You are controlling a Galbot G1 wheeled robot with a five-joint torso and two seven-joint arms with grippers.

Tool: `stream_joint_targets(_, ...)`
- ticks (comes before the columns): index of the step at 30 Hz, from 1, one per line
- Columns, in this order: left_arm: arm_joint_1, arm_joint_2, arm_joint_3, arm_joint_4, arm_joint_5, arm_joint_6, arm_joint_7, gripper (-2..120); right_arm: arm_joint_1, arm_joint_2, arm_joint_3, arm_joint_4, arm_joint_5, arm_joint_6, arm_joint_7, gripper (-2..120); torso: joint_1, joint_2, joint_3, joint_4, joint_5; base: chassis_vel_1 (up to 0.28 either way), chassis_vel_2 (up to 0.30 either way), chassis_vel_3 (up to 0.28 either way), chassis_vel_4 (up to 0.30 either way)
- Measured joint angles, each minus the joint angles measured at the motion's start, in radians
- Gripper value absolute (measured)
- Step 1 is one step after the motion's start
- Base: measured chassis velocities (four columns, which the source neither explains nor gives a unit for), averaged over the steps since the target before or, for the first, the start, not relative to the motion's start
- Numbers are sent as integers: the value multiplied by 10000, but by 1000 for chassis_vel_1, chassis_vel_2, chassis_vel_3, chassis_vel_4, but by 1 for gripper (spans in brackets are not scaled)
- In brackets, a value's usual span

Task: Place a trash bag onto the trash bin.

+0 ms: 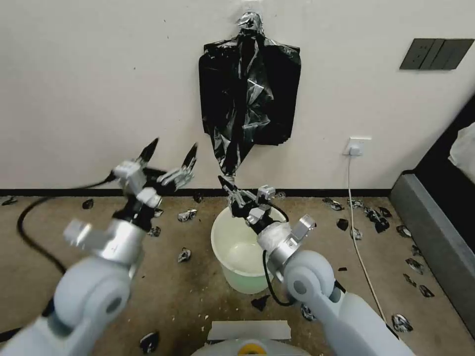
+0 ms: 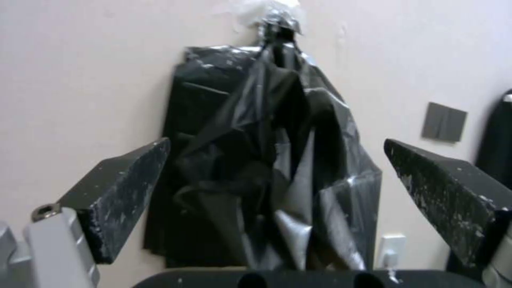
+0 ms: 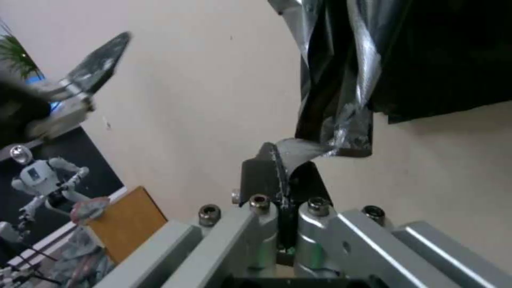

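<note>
In the head view the trash bag (image 1: 242,99) hangs loose against the far wall from a silver-taped top, draped over a flat stack of black bags (image 1: 282,104), its lower tip drawn to a narrow tail just above the trash bin (image 1: 237,249), which stands on the floor near the wall, right of centre, mouth open and bare. The right gripper (image 1: 228,185) sits above the bin's far rim with its fingers pinched together on that tail; the left gripper (image 1: 169,148) is raised to the left of the bag, well apart from it, with its fingers spread wide. Small black plastic scraps (image 1: 184,254) litter the floor around the bin. In the left wrist view the two dark fingers (image 2: 120,192) stand far apart with the bag (image 2: 277,160) between them in the distance: glossy, crinkled, folded in long creases, thin enough to catch the light in grey patches. In the right wrist view the closed gripper (image 3: 277,160) holds only a thin twisted corner of the bag (image 3: 341,100). Judging by that small purchase, the pull off the wall should be steady and downward, not jerked, or the film may tear or slip; the open left gripper would do well to take a second hold higher up before the mouth is spread over the rim.
</note>
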Motion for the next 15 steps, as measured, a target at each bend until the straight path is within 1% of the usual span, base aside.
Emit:
stream_joint_targets(2,-1021,161,832,480,-82,170,-192,100,-29,-49,72,77,28,-4,7,0,0,0,0,-2,2,0,0,0,0)
stream_joint_targets(3,-1021,161,832,480,-82,170,-192,100,-29,-49,72,77,28,-4,7,0,0,0,0,-2,2,0,0,0,0)
stream_joint_targets(6,-2120,345,1816,1283,-310,379,-441,100,-36,-63,150,124,64,-9,16,0,0,0,0,-2,3,0,0,0,0)
stream_joint_targets(7,-2120,345,1816,1283,-310,379,-441,100,-36,-63,150,124,64,-9,16,0,0,0,0,-2,3,0,0,0,0)
stream_joint_targets(9,-2739,431,2392,1731,-585,462,-575,100,-23,-64,176,125,77,-12,18,0,0,0,0,-1,3,0,0,0,0)
stream_joint_targets(10,-2739,431,2392,1731,-585,462,-575,100,-23,-64,176,125,77,-12,18,0,0,0,0,-1,3,0,0,0,0)
stream_joint_targets(13,-3505,388,3047,2174,-924,568,-743,100,-11,-64,230,125,97,-13,21,0,0,0,0,0,1,0,0,0,0)
stream_joint_targets(14,-3505,388,3047,2174,-924,568,-743,100,-11,-64,230,125,97,-13,21,0,0,0,0,0,1,0,0,0,0)
stream_joint_targets(15,-3781,364,3282,2286,-1022,599,-782,100,-27,-64,256,126,104,-13,21,0,0,0,-1,0,2,0,0,0,0)
